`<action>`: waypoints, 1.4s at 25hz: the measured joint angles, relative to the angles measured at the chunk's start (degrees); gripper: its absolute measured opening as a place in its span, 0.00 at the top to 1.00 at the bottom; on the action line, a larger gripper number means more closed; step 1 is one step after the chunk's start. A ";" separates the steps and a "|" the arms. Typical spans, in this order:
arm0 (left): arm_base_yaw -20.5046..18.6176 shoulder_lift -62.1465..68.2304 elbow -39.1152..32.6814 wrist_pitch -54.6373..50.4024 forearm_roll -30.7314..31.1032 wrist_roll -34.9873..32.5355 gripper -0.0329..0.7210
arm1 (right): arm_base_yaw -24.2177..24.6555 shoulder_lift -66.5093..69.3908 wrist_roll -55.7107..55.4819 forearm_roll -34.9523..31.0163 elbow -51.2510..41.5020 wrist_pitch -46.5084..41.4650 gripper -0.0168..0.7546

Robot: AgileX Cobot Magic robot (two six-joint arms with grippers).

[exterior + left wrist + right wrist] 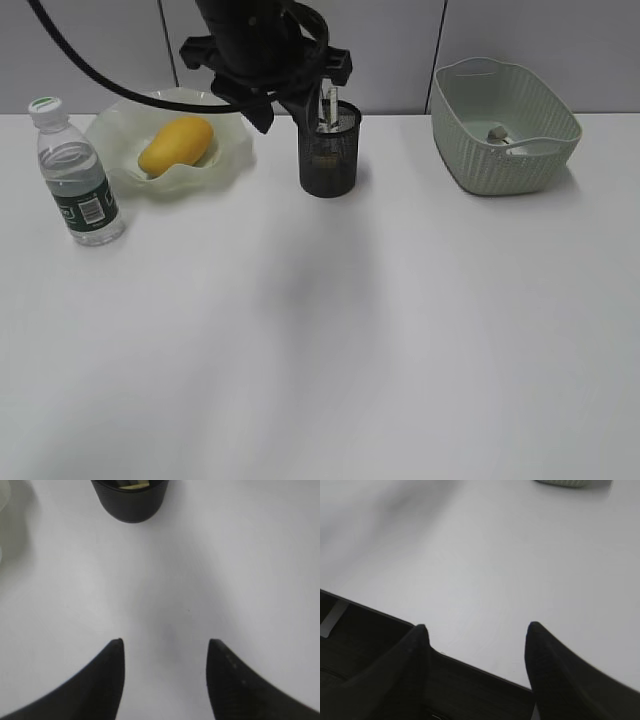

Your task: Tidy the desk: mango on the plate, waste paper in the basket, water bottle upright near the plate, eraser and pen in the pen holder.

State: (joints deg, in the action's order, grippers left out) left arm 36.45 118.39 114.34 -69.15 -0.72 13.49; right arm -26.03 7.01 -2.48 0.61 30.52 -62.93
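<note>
The mango [176, 146] lies in the wavy-rimmed plate [228, 150] at the back left. The water bottle [75, 175] stands upright left of the plate. The black mesh pen holder [330, 150] holds a pen [328, 105]. In the left wrist view the holder [130, 502] shows a pale yellowish thing inside. The waste paper [500, 135] lies in the basket [505, 160] at the back right. My left gripper [282, 112] hangs just left of the holder's top; it is open and empty [165, 642]. My right gripper [477, 627] is open and empty over the desk's front edge.
The white desk [320, 350] stretches wide in front of the objects. A grey wall panel stands behind them. The basket's bottom edge shows at the top of the right wrist view. The right arm is outside the exterior view.
</note>
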 joint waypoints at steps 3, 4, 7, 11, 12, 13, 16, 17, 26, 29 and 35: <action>0.00 -2.50 -0.58 -0.48 -2.53 -1.05 0.45 | 0.00 0.00 -0.05 0.00 0.00 0.00 0.36; 0.14 -3.92 -0.58 -0.54 -3.86 -1.18 0.45 | 0.00 0.00 0.00 0.00 0.00 0.00 0.36; 0.36 -7.59 -0.58 -0.55 -5.64 -1.54 0.46 | 0.00 0.00 0.00 0.00 0.00 0.00 0.36; 1.06 -12.81 -1.48 -0.52 -5.75 -1.59 0.46 | 0.00 0.00 0.00 0.00 0.00 0.00 0.36; 1.30 -14.15 -2.32 -0.59 -5.69 -1.59 0.46 | 0.00 0.00 0.00 0.00 0.00 0.00 0.36; 1.48 -15.57 -3.71 -0.55 -5.69 -1.59 0.46 | 0.00 0.00 0.00 0.00 0.00 0.00 0.36; 2.27 -21.55 -9.99 -0.53 -5.69 -1.59 0.46 | 0.00 0.00 0.00 0.00 0.00 0.00 0.36; 2.52 -23.80 -12.88 -0.53 -5.69 -1.59 0.46 | 0.00 0.00 0.00 0.00 0.00 0.00 0.36; 2.59 -47.83 -39.09 -0.72 -1.00 -1.59 0.46 | 0.00 0.00 0.00 0.00 0.00 0.00 0.36; 2.59 -56.34 -45.30 -0.80 0.05 -1.59 0.46 | 0.00 0.00 0.00 0.00 0.00 0.00 0.36; 2.59 -75.48 -57.39 -1.01 0.72 -1.59 0.29 | 0.00 0.00 0.00 0.00 0.00 0.00 0.36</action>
State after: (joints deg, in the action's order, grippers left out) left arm 39.04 42.91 56.96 -70.17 0.00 11.90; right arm -26.03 7.01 -2.48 0.61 30.52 -62.93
